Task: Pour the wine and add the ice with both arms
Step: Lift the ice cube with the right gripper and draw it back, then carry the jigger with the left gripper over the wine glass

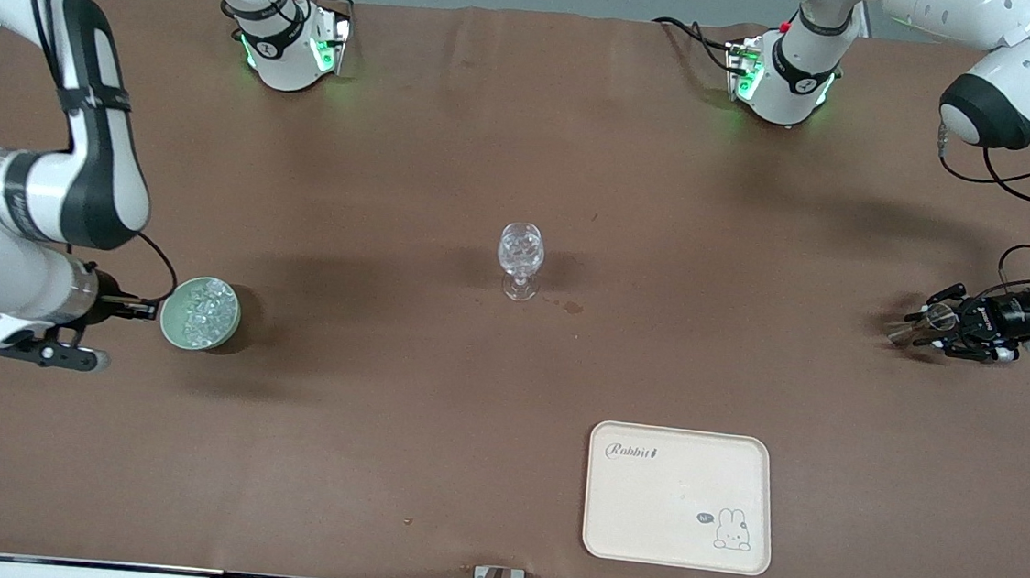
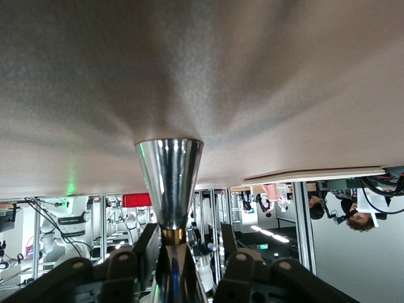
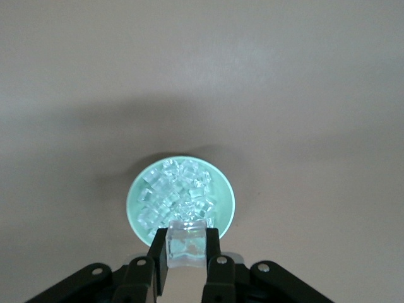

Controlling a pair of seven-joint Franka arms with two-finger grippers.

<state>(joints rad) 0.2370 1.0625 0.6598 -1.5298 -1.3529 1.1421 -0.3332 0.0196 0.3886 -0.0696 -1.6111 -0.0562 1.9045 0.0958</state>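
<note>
A cut-pattern stemmed glass [image 1: 520,257] stands upright mid-table. A green bowl [image 1: 170,324] full of ice [image 1: 202,308] sits toward the right arm's end. My right gripper [image 1: 149,308] is high above the bowl. In the right wrist view this gripper [image 3: 187,249] is shut on one clear ice cube [image 3: 187,243], over the edge of the bowl [image 3: 134,203] and its ice [image 3: 177,189]. My left gripper [image 1: 935,324] is low over the table at the left arm's end. It is part open around a silver conical jigger [image 1: 909,331], also seen in the left wrist view [image 2: 169,170].
A cream tray [image 1: 680,498] with a rabbit print lies nearer the front camera than the glass, toward the left arm's end. A small dark stain [image 1: 573,307] marks the brown cloth beside the glass. The two green-lit bases [image 1: 290,51] [image 1: 784,80] stand along the table's back edge.
</note>
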